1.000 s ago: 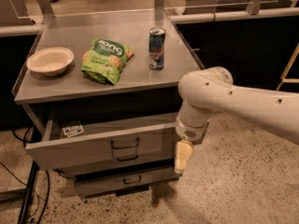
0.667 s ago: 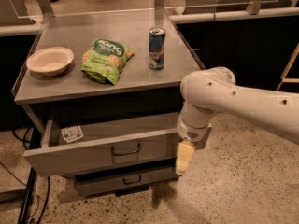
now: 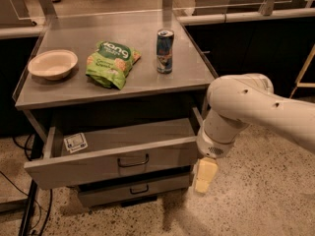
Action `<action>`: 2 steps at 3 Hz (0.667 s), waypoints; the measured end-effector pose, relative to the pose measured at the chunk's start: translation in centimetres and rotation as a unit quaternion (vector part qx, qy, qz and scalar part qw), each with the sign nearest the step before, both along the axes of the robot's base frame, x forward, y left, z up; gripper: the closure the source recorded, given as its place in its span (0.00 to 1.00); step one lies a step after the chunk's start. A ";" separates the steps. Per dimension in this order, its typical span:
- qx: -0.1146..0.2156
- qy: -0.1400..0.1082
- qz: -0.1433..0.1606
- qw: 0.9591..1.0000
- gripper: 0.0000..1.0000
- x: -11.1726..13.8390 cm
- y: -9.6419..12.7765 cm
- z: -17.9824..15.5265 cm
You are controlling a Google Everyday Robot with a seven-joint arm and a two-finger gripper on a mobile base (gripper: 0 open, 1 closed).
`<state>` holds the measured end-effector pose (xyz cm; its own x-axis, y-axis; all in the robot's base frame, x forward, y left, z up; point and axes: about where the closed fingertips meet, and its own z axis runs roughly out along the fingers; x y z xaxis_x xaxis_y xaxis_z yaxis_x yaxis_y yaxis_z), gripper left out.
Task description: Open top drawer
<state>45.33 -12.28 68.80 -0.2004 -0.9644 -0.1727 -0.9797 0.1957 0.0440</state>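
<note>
The top drawer (image 3: 74, 167) is a wide grey metal drawer pulled well out from under the grey cart top. It has a dark bail handle (image 3: 133, 162) in the middle of its front and a small white card (image 3: 75, 142) inside at the left. My gripper (image 3: 204, 175) hangs below the white arm's wrist, just off the drawer's right front corner and to the right of the handle, apart from it. Only one pale yellow finger (image 3: 205, 174) shows.
On the cart top (image 3: 147, 85) stand a beige bowl (image 3: 52, 64), a green snack bag (image 3: 111, 63) and a blue drink can (image 3: 165, 50). A shorter grey drawer (image 3: 133, 190) sits shut beneath. Cables (image 3: 24, 146) and a dark leg lie at the left. Speckled floor spreads to the right.
The top drawer has slid a little farther out toward the front. My arm and gripper have stayed by its right front corner.
</note>
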 end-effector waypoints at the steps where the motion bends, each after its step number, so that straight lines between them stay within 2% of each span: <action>1: -0.010 -0.022 -0.001 1.000 0.00 0.9 0.1 1.0; 2: -0.016 -0.038 0.002 0.999 0.00 1.8 0.2 1.7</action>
<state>47.09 -12.04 70.47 -0.1843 -0.9705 -0.1556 -0.9806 0.1923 -0.0375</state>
